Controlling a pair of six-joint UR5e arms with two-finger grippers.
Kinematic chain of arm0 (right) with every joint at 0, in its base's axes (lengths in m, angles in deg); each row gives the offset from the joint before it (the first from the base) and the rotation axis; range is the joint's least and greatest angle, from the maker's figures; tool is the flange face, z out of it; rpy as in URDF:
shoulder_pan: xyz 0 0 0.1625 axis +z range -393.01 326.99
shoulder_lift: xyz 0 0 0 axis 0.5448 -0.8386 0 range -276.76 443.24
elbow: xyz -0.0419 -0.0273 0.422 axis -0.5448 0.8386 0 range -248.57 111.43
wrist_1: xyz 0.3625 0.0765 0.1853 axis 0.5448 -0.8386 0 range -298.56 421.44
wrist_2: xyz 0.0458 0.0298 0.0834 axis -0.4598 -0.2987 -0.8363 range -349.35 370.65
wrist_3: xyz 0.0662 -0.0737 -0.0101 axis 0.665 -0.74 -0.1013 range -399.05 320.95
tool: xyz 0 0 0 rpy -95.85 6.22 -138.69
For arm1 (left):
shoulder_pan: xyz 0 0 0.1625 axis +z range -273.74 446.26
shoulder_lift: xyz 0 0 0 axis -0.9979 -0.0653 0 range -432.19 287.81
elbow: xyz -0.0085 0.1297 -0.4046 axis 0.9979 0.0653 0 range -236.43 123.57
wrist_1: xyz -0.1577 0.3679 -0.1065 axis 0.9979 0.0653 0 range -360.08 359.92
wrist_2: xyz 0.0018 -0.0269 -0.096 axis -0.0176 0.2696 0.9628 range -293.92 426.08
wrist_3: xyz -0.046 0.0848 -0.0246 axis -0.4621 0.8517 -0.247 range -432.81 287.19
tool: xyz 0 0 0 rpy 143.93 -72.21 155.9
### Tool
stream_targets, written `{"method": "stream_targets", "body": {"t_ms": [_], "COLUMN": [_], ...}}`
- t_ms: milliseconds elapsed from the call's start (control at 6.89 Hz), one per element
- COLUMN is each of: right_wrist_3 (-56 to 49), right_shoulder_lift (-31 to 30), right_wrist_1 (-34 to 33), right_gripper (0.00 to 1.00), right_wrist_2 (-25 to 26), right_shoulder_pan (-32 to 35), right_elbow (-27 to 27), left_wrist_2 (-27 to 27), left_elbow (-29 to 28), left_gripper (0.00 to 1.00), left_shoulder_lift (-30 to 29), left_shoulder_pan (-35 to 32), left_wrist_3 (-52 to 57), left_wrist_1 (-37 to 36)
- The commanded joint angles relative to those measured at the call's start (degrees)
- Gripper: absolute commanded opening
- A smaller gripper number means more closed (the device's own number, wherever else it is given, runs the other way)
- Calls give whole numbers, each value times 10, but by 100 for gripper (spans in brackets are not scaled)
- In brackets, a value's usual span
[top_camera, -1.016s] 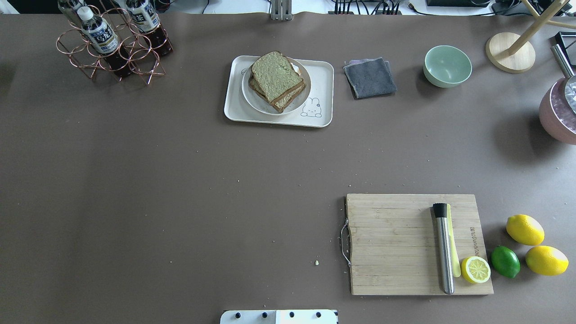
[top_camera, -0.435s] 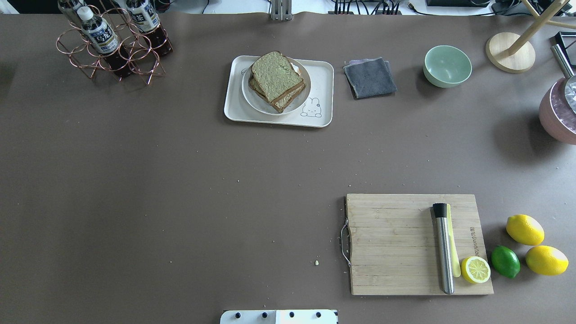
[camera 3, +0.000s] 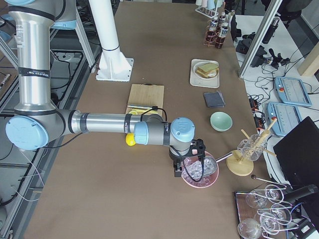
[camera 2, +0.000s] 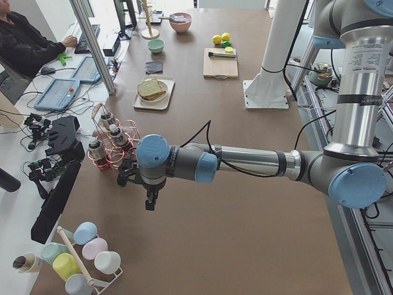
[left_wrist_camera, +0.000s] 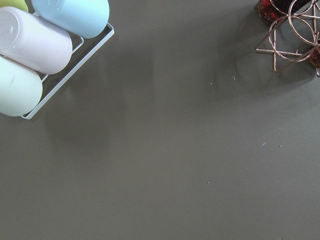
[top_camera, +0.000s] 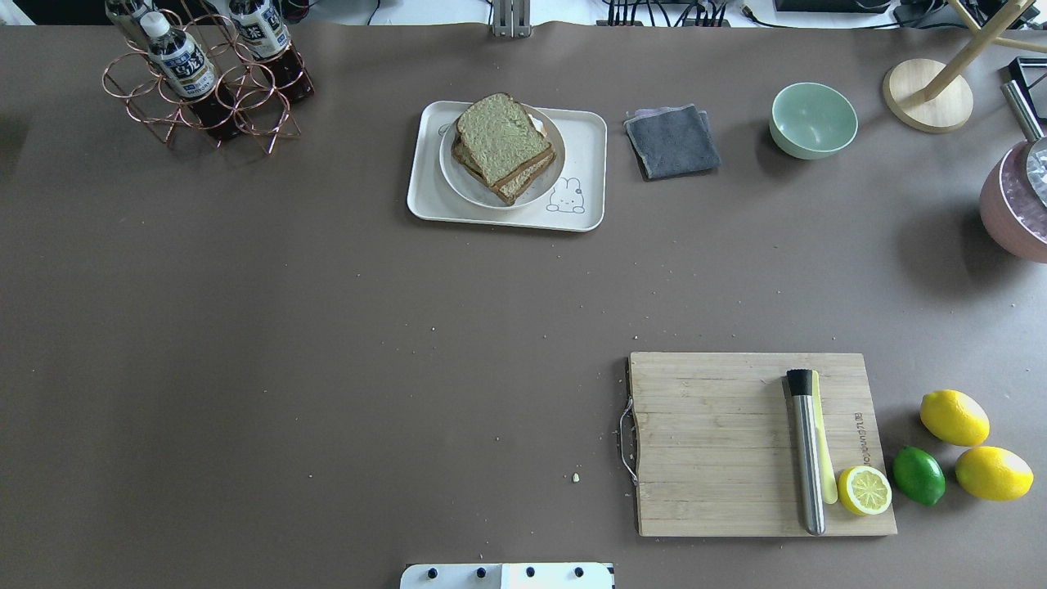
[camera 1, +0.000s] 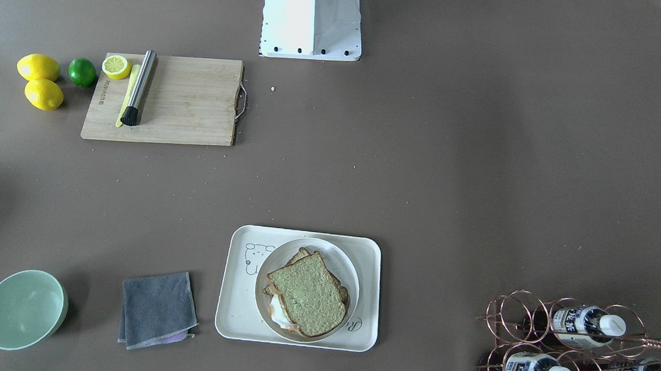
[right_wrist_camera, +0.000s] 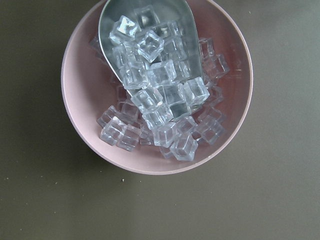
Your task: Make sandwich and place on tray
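Tabletop (top_camera: 327,327): plated wholegrain sandwich (top_camera: 501,141) in tray (top_camera: 586,135)

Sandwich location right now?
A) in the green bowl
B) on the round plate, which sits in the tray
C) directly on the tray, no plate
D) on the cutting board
B: the overhead view shows the sandwich lying on the round white plate, and that plate rests inside the rim of the tray.
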Motion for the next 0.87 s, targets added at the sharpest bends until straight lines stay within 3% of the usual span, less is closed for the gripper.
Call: {"method": "stream_targets", "body": {"t_ms": [0, 725], "right_wrist_3": [1, 1], "right_shoulder_lift": [0, 4], "right_wrist_1": [0, 1], "right_gripper": [100, 100], "right_wrist_2": [-12, -14], "right_shoulder_pan": [0, 0], "right_elbow": [0, -8], "left_wrist_2": [1, 1], "left_elbow": [0, 0], "left_gripper": [97, 97], "left_shoulder_lift": [1, 10], "left_shoulder_pan": [0, -1], "left_wrist_3": [-1, 0], "left_wrist_1": [0, 2]}}
